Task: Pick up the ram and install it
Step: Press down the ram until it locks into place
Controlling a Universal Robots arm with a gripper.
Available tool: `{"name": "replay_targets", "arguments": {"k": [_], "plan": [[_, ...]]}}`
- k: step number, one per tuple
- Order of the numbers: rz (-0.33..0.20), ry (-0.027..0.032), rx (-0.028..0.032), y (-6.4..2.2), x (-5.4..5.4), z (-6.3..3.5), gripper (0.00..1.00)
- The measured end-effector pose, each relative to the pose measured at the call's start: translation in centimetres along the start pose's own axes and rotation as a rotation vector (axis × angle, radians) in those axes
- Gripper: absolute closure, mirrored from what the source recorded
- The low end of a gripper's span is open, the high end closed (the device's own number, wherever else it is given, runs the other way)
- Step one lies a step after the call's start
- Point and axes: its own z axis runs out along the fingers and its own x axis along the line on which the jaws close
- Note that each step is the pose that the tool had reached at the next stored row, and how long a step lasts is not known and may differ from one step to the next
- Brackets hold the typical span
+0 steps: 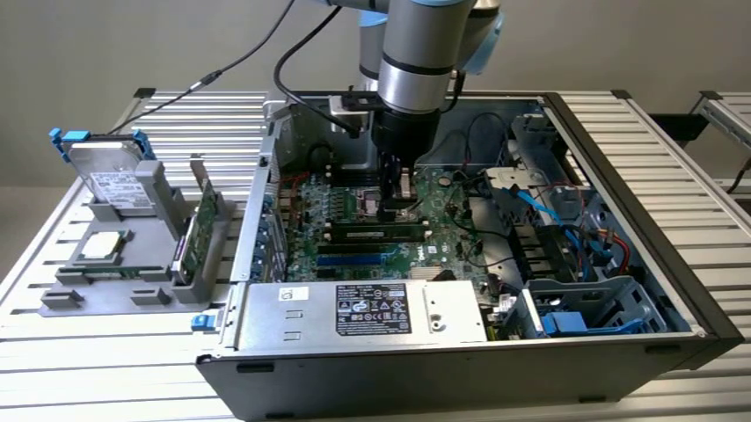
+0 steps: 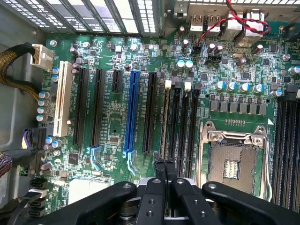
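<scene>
Green ram (image 1: 373,235): seated in slot, just below jaws
Gripper (image 2: 164,165): jaws together, holding nothing
Risk: pressing off-centre could leave ram half-latched

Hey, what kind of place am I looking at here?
Probably a robotics lab bench for computer assembly: an open PC case on a slatted aluminium table, and a grey fixture tray holding spare parts.

Open grey metal computer case (image 1: 657,220) is lying centrally; grey plastic parts tray (image 1: 118,290) is sitting at the exterior view's left of it; green motherboard (image 1: 352,220) is lying inside it.
</scene>
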Motion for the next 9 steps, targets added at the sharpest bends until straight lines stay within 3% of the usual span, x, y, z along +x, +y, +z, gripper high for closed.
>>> {"name": "replay_targets", "arguments": {"k": [9], "plan": [[0.0,0.0,0.0,0.0,0.0,0.0,0.9]]}}
